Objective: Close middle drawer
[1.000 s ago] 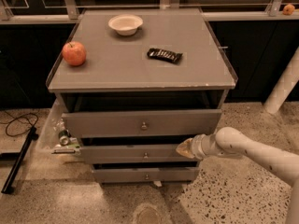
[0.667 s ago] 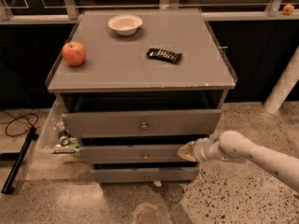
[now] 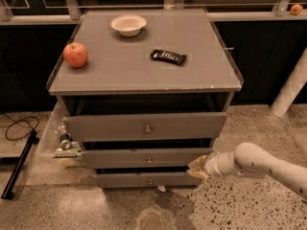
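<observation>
The middle drawer (image 3: 144, 158) is the second of three grey drawers in the cabinet (image 3: 144, 80). It stands pulled out a little, with a small round knob (image 3: 149, 160) on its flat front. My gripper (image 3: 197, 166) is on the end of a white arm coming in from the right. It sits at the right end of the middle drawer's front, touching or nearly touching it. The top drawer (image 3: 146, 126) stands pulled out further. The bottom drawer (image 3: 144, 179) sticks out only a little.
On the cabinet top lie a red apple (image 3: 75, 54), a white bowl (image 3: 128, 24) and a dark snack bar (image 3: 168, 56). A clear bin with bottles (image 3: 60, 138) stands at the cabinet's left. A black cable and bar (image 3: 19, 164) lie on the floor at left. A white post (image 3: 290, 87) stands at right.
The gripper has moved a little to the right, still near the right end of the middle drawer's front. The drawers look unmoved.
</observation>
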You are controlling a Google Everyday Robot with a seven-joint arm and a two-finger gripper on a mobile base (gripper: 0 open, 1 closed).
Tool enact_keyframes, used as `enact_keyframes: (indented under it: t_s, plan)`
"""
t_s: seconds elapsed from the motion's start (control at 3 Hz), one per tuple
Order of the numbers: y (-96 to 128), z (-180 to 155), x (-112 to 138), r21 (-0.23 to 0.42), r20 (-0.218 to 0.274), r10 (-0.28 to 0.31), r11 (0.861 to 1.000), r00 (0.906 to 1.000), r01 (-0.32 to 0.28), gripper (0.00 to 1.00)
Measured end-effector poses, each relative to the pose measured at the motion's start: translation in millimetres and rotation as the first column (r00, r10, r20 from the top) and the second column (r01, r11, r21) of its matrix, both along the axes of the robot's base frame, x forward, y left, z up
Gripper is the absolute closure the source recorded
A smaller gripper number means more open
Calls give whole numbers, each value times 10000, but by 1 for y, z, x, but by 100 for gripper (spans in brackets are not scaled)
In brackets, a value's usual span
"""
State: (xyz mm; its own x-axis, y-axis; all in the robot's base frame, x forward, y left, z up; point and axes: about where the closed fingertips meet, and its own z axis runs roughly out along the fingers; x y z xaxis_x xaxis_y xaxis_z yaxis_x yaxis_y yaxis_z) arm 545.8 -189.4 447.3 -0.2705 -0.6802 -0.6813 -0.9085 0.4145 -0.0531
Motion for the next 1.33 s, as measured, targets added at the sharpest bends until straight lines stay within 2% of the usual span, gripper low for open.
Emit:
enact_keyframes:
  t_s: [0.67,1.0,1.33]
  plan:
    - [0,0,0,1,-1,1,10000,10000,-1,15]
    - [0,0,0,1,-1,2,10000,10000,-2,0]
    - [0,0,0,1,-2,3,10000,10000,-3,0]
